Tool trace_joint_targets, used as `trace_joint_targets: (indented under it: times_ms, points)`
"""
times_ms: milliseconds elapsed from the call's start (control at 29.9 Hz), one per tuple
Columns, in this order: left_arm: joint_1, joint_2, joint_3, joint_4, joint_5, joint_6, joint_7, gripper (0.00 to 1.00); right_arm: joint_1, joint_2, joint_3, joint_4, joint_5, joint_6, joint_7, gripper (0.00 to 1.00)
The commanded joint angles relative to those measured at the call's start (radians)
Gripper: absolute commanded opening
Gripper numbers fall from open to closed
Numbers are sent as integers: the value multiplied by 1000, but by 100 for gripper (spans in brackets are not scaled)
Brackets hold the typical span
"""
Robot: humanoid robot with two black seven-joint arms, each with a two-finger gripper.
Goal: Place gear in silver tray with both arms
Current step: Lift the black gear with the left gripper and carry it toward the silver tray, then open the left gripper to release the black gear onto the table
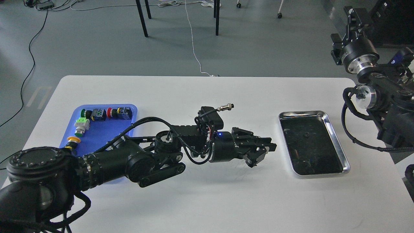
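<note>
Head view showed the left gripper [263, 150] just left of the silver tray [336, 142], fingers drawn together on something unseen, perhaps the gear, so an early release risked dropping it short of the rim.

A broad white rectangular surface [200, 194] with rounded corners fills most of the head view, its top marked by a patch of fine dark scratches around the middle. Two trays lie directly on it. At about nine o'clock sits a blue plastic tray [129, 111] with rounded corners, its near part hidden behind a black arm that reaches across above the surface. At about three o'clock, well apart from the blue one, lies a shiny rectangular silver metal tray [339, 147] with a raised rim and dark reflective bottom, its long side running from the far edge toward the near edge. Grey floor [97, 42] shows beyond the far edge at twelve o'clock.
</note>
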Motion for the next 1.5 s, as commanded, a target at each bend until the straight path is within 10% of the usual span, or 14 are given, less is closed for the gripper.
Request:
trace_joint_targets:
  times_ms: [0, 1471]
  points:
    - [21, -2, 3, 97, 0, 14, 0, 9, 3, 0, 0, -1, 0, 0, 0, 94]
    - [133, -2, 4, 143, -13, 58, 0, 26, 23, 6, -41, -13, -8, -1, 0, 94]
